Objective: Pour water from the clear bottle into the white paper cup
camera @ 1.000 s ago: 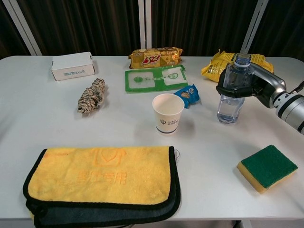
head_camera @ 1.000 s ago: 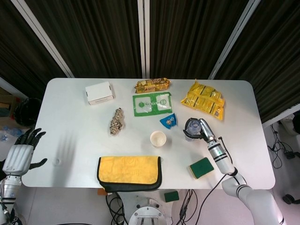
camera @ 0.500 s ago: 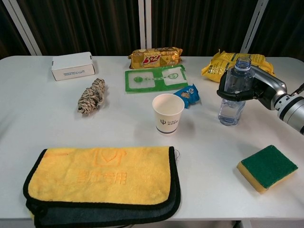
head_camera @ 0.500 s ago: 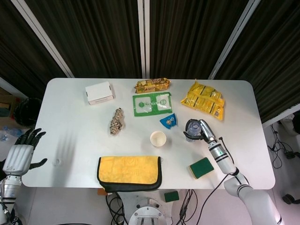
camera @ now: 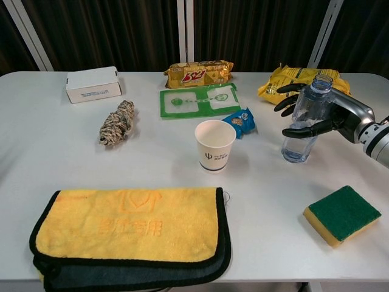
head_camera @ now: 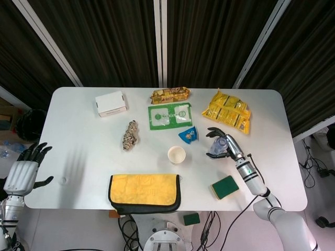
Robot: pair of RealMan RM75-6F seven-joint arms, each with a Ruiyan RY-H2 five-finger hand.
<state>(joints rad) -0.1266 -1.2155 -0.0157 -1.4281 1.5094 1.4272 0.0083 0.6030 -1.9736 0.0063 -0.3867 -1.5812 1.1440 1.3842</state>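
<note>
Though the right robot hand (camera: 325,118) sits right against the clear bottle (camera: 306,121) at the right of the frame, its fingers are spread apart around it, not clamped. That bottle stands upright on the counter (camera: 152,164), uncapped, with a little water at the bottom. Left of it, near frame centre, stands the white paper cup (camera: 214,145), apparently empty. Far lower left in the head view, the left robot hand (head_camera: 23,170) hangs loose, holding nothing

Looks like a robotics lab setup, not anyone's home: a plain white table (head_camera: 78,157) backed by dark curtains (head_camera: 110,42), loose cables (head_camera: 314,162) trailing on the floor, random test props like snack packs (camera: 198,73) scattered around.
</note>
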